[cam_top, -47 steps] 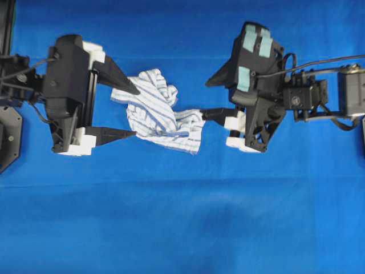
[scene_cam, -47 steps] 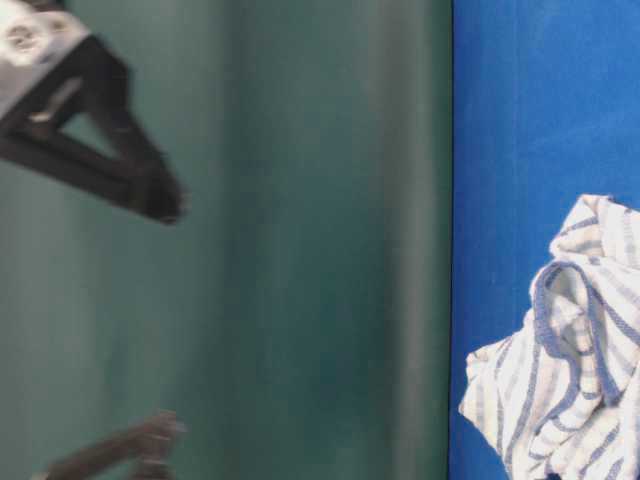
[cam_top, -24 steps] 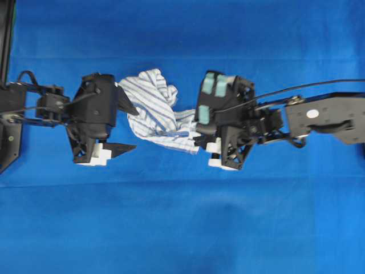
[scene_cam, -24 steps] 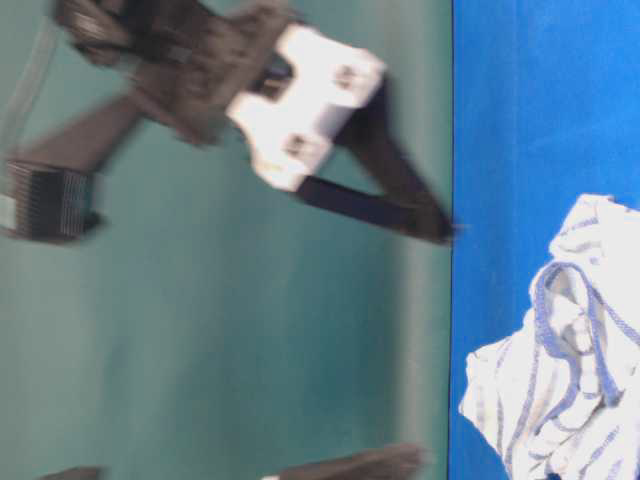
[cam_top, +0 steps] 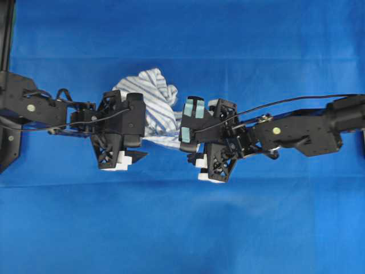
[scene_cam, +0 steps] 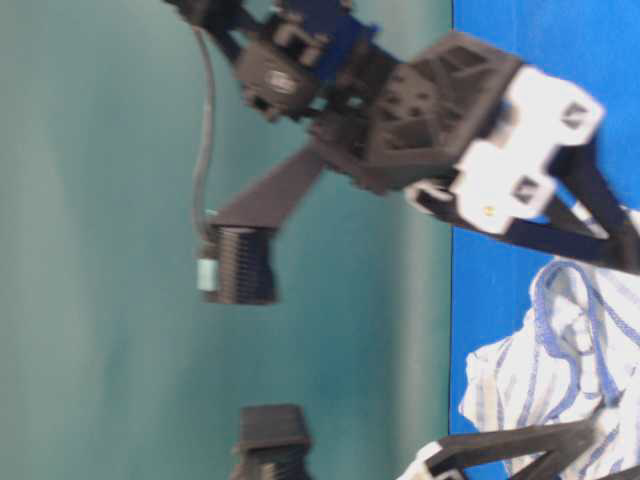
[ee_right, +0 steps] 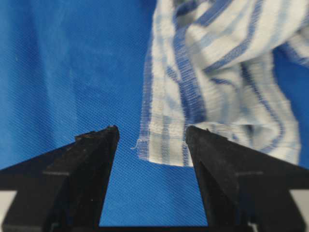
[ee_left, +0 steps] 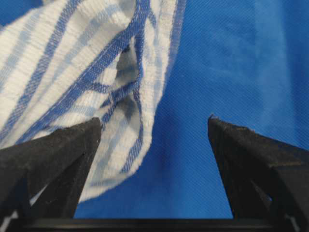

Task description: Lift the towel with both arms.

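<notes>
While a second ago both arms stood back from the towel (cam_top: 155, 94), they have now closed in on it from either side. The towel lies crumpled on the blue counter (cam_top: 182, 228), between the two arms.

The left claw (ee_left: 154, 126) is spread wide; one finger (ee_left: 58, 154) lies over the towel's striped hem, the other finger over bare counter beside the cloth. The right claw (ee_right: 152, 133) is also wide open, and a hemmed corner of the towel sits in its gap, one finger right at the cloth's edge. From table level, the fingers look low, at the folds.

Nothing is gripped and the towel is not lifted. The reach looks nearly done; I judge the next step to be closing both claws on cloth, and the left one may catch only a thin edge.
</notes>
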Controlling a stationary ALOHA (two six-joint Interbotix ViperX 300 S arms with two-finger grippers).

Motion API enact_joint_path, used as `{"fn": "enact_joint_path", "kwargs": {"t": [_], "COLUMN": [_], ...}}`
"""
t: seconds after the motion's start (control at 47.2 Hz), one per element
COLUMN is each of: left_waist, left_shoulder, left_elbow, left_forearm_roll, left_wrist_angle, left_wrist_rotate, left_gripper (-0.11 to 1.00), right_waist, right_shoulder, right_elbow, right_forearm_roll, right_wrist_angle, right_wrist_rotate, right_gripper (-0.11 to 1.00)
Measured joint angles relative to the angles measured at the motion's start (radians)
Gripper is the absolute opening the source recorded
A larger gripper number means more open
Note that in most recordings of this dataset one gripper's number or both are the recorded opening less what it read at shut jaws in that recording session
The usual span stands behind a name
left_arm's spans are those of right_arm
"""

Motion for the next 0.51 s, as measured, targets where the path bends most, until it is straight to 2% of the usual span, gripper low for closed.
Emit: {"fn": "enact_joint_path", "kwargs": {"t": [0.318, 0.402, 0.508], "left_waist": [0.017, 0.02, 0.029], "left_shoulder": [0.069, 0.071, 0.071], "left_elbow": [-0.02, -0.021, -0.023], "left_forearm_roll": [0.0, 0.0, 0.0], "left_wrist_angle": [-0.04, -0.041, -0.038], "left_wrist_rotate": [0.009, 0.011, 0.011], "left_gripper": [0.85, 0.71, 0.41], "right_waist": [-0.011, -0.014, -0.021], "right_shoulder": [0.077, 0.078, 0.08], "right_elbow": [-0.025, -0.026, -0.026], "right_forearm_roll": [0.0, -0.002, -0.002], "right_wrist_angle": [-0.011, -0.011, -0.012], "right_wrist_rotate": [0.002, 0.002, 0.002], "right_gripper": [0.62, 0.61, 0.52]}}
